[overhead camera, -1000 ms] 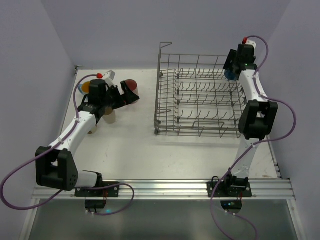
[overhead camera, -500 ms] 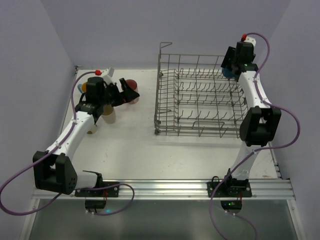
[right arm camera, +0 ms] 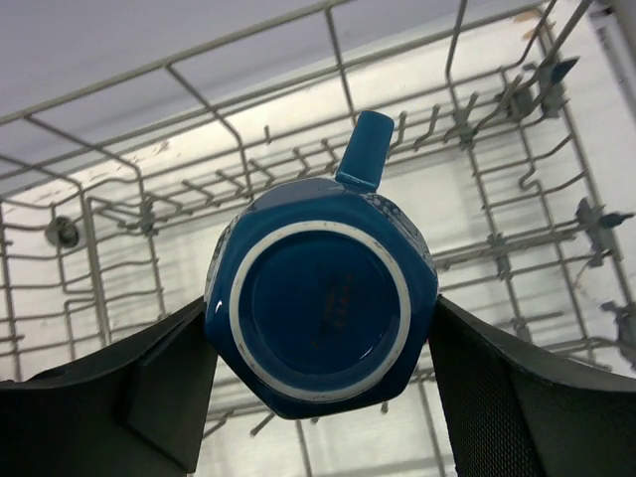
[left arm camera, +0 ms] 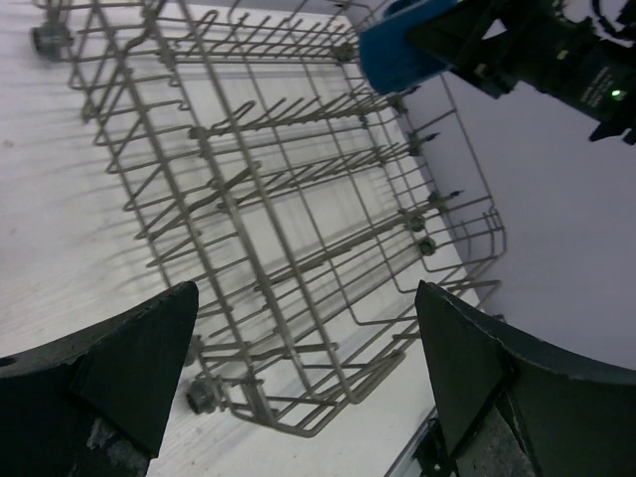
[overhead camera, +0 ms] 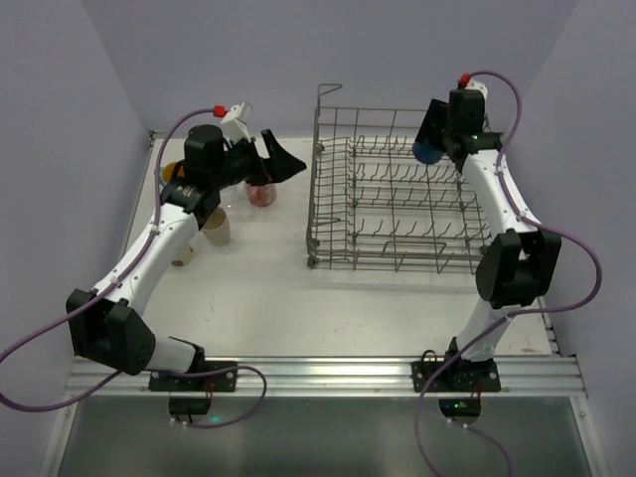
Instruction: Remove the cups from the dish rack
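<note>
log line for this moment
left gripper: open, empty | right gripper: shut on dark blue ceramic mug above grey wire dish rack

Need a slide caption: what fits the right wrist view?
Right gripper holds a dark blue mug, base toward camera, wire dish rack behind it.

I see a deep blue mug (right arm camera: 323,308) with a white ring around its base. The dish rack (overhead camera: 393,199) is grey wire in a grid pattern, on a white surface (overhead camera: 258,298). The tumbler (overhead camera: 260,195) is pink-red, the cup (overhead camera: 217,229) beige. My left claw (left arm camera: 308,388) and right claw (right arm camera: 323,378) are black, the cables (overhead camera: 40,348) purple.
</note>
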Tool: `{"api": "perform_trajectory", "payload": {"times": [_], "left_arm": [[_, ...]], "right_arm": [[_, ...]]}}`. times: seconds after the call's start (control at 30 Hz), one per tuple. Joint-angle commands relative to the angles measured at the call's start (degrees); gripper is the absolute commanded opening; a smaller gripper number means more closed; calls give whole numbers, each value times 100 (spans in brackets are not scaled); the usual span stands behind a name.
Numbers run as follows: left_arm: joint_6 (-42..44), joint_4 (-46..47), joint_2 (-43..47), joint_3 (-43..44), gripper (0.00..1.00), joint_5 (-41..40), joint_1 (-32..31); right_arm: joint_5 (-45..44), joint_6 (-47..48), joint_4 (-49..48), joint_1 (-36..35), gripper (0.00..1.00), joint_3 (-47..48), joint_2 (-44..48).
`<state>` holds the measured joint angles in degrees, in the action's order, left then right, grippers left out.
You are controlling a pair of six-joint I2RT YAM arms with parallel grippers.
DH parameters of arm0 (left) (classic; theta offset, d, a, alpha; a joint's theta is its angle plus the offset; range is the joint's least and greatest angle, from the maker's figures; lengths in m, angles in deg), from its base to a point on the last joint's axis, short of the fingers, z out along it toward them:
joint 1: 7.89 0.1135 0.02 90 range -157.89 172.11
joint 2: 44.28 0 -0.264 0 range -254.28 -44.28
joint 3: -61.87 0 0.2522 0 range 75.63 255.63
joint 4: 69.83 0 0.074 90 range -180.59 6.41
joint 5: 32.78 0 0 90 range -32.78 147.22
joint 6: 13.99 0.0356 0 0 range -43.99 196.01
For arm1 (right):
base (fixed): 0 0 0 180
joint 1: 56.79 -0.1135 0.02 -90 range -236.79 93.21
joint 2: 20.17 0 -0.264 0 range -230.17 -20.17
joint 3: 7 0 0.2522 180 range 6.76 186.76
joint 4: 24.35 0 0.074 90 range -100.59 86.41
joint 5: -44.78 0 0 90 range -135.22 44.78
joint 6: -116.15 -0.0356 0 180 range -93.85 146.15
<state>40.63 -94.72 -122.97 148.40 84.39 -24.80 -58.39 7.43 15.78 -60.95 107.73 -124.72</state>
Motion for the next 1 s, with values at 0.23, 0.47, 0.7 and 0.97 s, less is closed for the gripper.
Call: {"api": "perform_trajectory", "payload": {"times": [0.23, 0.47, 0.7, 0.97], "left_arm": [[-1410, 2132, -1007, 439, 94, 1588, -287], [-2148, 2870, -1797, 817, 93, 1931, -559], [-3115, 3714, -2535, 1063, 92, 2203, -717], [-3625, 4313, -3037, 1239, 92, 2248, -779]], "right_arm": [[1131, -1116, -659, -23, 0, -1034, 1235], [1685, -1555, -1186, -23, 0, -1843, 1727], [2081, -2020, -1696, -23, 0, -2459, 2166], [2345, -2408, -1872, -14, 0, -2547, 2510]]}}
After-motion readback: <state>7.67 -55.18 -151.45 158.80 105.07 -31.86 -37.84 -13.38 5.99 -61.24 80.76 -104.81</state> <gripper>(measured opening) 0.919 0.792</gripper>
